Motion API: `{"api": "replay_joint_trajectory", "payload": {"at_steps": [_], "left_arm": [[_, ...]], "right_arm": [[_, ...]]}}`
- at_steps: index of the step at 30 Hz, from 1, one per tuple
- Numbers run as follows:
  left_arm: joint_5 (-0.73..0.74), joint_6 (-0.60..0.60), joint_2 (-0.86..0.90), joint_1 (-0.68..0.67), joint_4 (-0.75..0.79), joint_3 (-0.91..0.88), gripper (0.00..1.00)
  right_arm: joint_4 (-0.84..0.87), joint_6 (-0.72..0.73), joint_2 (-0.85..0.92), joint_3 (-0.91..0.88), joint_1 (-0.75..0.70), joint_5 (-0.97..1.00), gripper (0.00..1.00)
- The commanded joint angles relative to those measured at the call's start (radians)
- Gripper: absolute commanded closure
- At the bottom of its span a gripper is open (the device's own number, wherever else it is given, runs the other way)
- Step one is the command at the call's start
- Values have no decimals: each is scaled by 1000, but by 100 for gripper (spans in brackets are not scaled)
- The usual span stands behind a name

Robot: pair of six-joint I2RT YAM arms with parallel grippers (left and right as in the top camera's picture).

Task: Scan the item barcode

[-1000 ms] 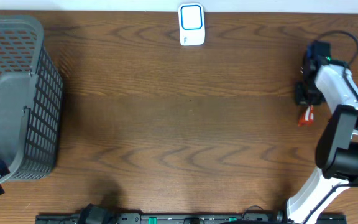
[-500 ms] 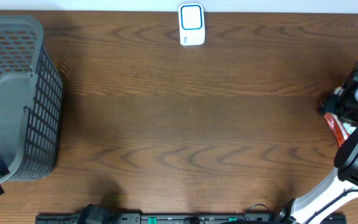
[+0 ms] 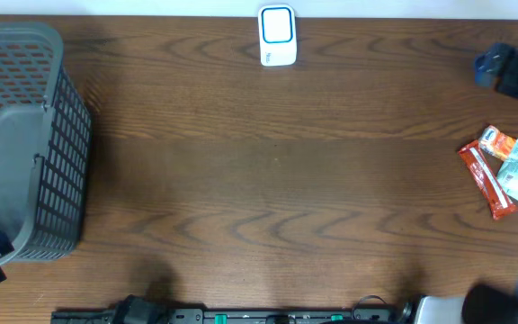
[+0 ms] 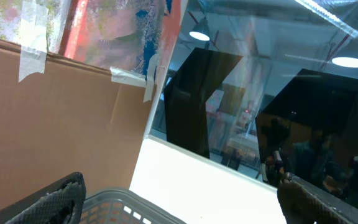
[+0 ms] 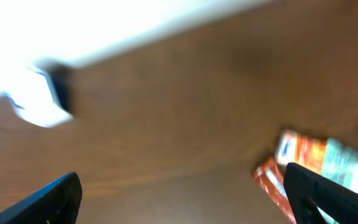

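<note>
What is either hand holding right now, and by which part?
Nothing: left hand and right hand are open, empty; the snack packets lie free on the table.

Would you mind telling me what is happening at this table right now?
Nothing is being held at this moment. The right gripper is open and empty, and a few snack packets lie loose near the right edge of the table. The white scanner sits at the far edge, with nothing in front of it. The left gripper is open too, above the grey basket on the left.
</note>
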Motion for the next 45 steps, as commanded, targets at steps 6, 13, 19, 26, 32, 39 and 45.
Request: {"api": "replay_joint_trajectory", "payload": {"at_steps": [6, 13, 19, 26, 32, 39, 45], "left_arm": [[-8, -8, -7, 2, 1, -1, 2], [-9, -8, -7, 2, 1, -1, 2], [-9, -8, -7, 2, 1, -1, 2], [-9, -8, -7, 2, 1, -1, 2], [-9, -8, -7, 2, 1, -1, 2], [-9, -8, -7, 2, 1, -1, 2], [-9, -8, -7, 2, 1, -1, 2]], "right_arm": [[-12, 16, -436, 18, -2, -74, 1], [-13, 16, -723, 18, -2, -75, 1], [-18, 17, -932, 18, -2, -75, 1], [-92, -35, -1100, 17, 98, -58, 1], [-311, -66, -1199, 16, 272, 5, 1], [-346, -66, -1326, -101, 404, 172, 1], [-190, -66, -1452, -330, 440, 188, 1]]}}
